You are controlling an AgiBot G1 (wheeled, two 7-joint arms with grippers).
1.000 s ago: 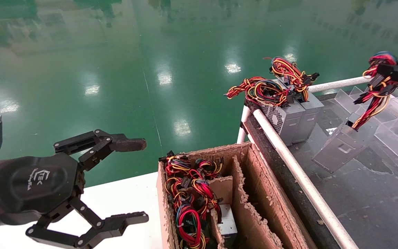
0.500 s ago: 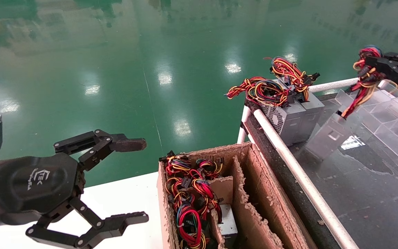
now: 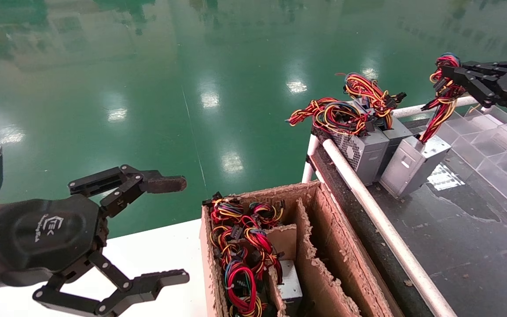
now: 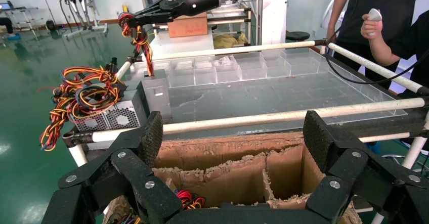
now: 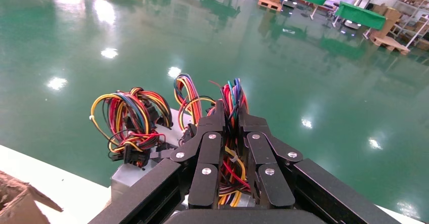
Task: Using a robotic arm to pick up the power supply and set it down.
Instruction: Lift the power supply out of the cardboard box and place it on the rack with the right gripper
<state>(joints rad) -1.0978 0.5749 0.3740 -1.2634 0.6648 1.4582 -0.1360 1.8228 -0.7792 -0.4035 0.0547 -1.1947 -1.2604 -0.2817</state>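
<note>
The power supply [image 3: 414, 165] is a grey metal box, tilted, with its lower end on the dark table beside two like units. Its red, yellow and black wires [image 3: 440, 103] run up into my right gripper [image 3: 446, 75], which is shut on the bundle above the box. In the right wrist view the wires [image 5: 232, 95] stick out between the closed fingers of that gripper [image 5: 231, 114]. The left wrist view shows the box [image 4: 157, 93] and the right gripper [image 4: 152, 17] far off. My left gripper [image 3: 181, 230] hangs open and holds nothing, left of the cardboard box; it is also seen as [image 4: 233, 138].
A torn cardboard box [image 3: 324, 246] with dividers holds more wired units. Two other power supplies [image 3: 363, 149] stand at the table corner behind a white pipe rail [image 3: 368, 198]. Clear plastic dividers [image 3: 491, 136] line the far right. A person [image 4: 384, 27] stands beyond the table.
My right gripper has moved left and away with the wire bundle. The hanging box has swung closer to the two standing units, with its lower end on the table. The left arm is unchanged.
</note>
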